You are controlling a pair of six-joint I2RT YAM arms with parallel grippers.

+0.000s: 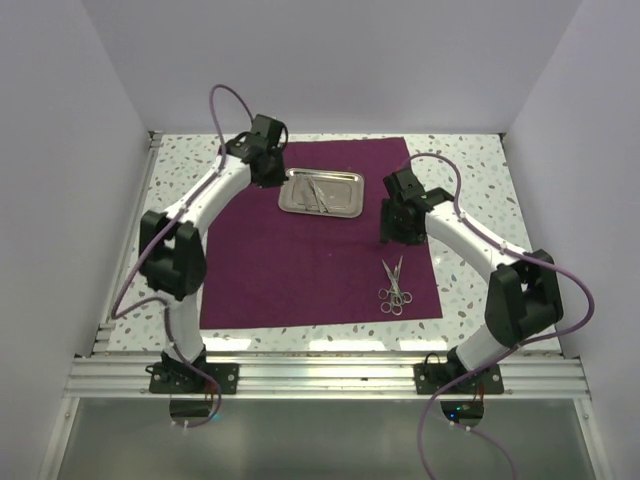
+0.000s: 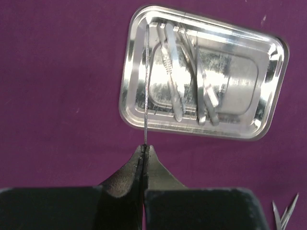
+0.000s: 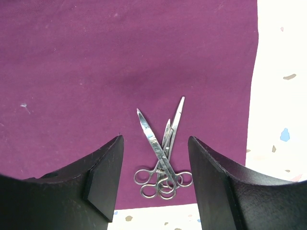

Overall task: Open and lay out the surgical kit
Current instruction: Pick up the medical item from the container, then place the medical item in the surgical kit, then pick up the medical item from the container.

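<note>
Work surface was a white table (image 1: 470,180) with grey-brown terrazzo-type speckle, its bare margins showing at 9, 12 and 3 o'clock in the top view. Plain pale matte walls enclosed it on three sides: left wall (image 1: 60,150) at 9 o'clock, back wall (image 1: 330,60) at 12, right wall (image 1: 590,130) at 3; light even and diffuse. An aluminium rail (image 1: 330,375) edged the table at 6 o'clock, a thinner side rail (image 1: 143,180) at 9, with a dull grey panel (image 1: 320,440) nearer still at 6.

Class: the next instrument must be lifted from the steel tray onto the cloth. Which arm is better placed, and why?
Left. The left gripper is shut on a slim silver instrument reaching into the tray; the right gripper hangs open over the scissors, away from the tray.
</note>
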